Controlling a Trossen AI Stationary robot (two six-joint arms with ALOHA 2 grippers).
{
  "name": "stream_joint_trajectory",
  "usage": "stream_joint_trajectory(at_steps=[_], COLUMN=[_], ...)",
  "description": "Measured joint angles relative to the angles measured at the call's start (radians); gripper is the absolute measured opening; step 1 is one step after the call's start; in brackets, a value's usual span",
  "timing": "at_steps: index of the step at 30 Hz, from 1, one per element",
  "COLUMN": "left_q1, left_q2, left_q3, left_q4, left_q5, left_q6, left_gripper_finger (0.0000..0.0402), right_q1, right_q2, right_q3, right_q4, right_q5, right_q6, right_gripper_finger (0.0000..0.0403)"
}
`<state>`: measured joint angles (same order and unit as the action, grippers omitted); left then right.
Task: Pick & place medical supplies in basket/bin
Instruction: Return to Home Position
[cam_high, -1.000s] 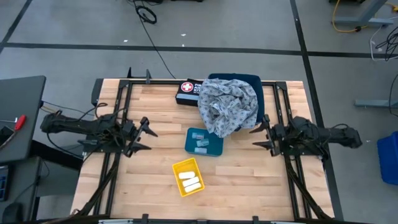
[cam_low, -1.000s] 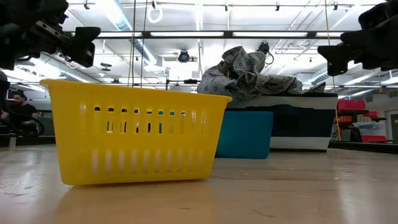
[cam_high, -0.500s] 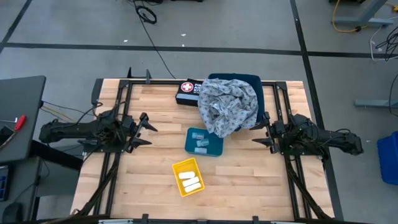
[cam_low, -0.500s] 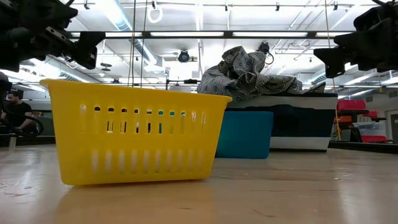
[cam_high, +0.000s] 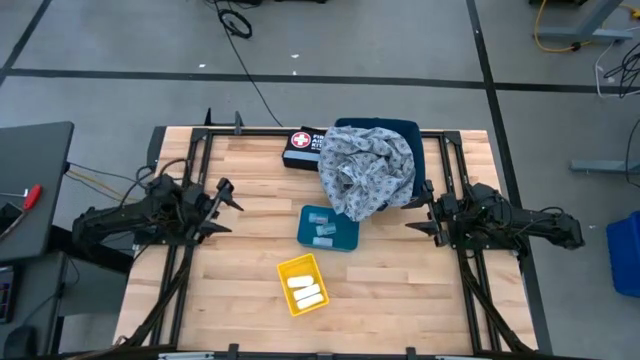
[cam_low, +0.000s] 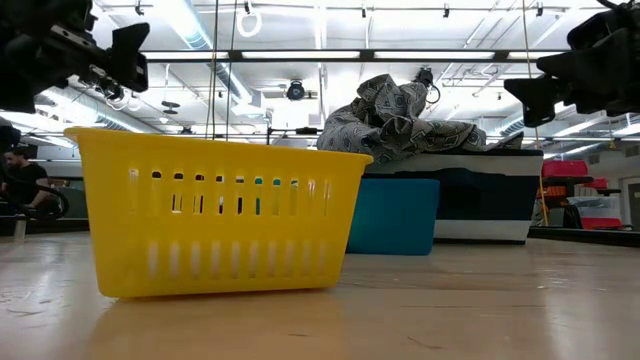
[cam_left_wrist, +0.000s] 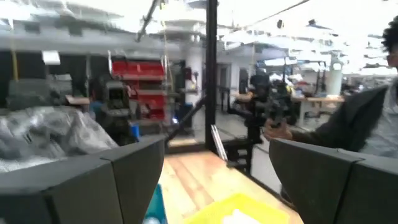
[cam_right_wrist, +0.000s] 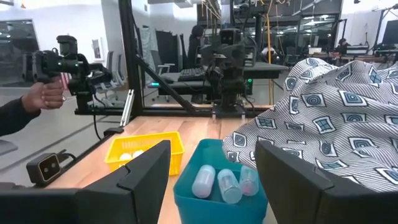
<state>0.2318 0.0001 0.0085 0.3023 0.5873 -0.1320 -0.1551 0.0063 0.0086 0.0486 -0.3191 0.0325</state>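
A yellow basket (cam_high: 302, 284) near the table's near edge holds white rolls (cam_high: 306, 291). Past it a teal bin (cam_high: 328, 228) holds clear cylindrical packets (cam_right_wrist: 216, 181). A grey patterned cloth (cam_high: 365, 168) lies heaped on a dark blue bin (cam_high: 400, 127) and hangs over its near rim. My left gripper (cam_high: 225, 207) hovers open to the left of the teal bin. My right gripper (cam_high: 412, 218) hovers open to the right of it, beside the cloth's hanging edge. Both sit above table level in the low view. No blue-green cloth shows.
A black first-aid box (cam_high: 300, 147) lies at the far edge, left of the dark bin. Black frame rails (cam_high: 190, 250) run along both table sides. A person's hand (cam_right_wrist: 43, 94) holds a device beyond the table, and that person (cam_left_wrist: 367, 124) stands nearby.
My left gripper has drawn back a little toward the table's left edge and slightly toward the far edge, staying open, and the arm behind it has bent. The baskets, the bins and the cloth have not moved.
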Motion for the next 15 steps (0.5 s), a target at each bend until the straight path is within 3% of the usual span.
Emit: stream_joint_trajectory(at_steps=[4,15], left_q1=[0.005,0.004], left_q2=[0.000,0.009], left_q3=[0.002,-0.001], left_q4=[-0.022,-0.022], left_q5=[-0.016,-0.364], left_q6=[0.005,0.001], left_gripper_finger=[0.0293,0.0293], right_q1=[0.000,0.000], right_q2=[0.000,0.001], right_q3=[0.000,0.000], right_q4=[0.000,-0.011], right_q5=[0.001,0.101], right_q6=[0.014,0.016], right_gripper_finger=[0.0244,0.0244])
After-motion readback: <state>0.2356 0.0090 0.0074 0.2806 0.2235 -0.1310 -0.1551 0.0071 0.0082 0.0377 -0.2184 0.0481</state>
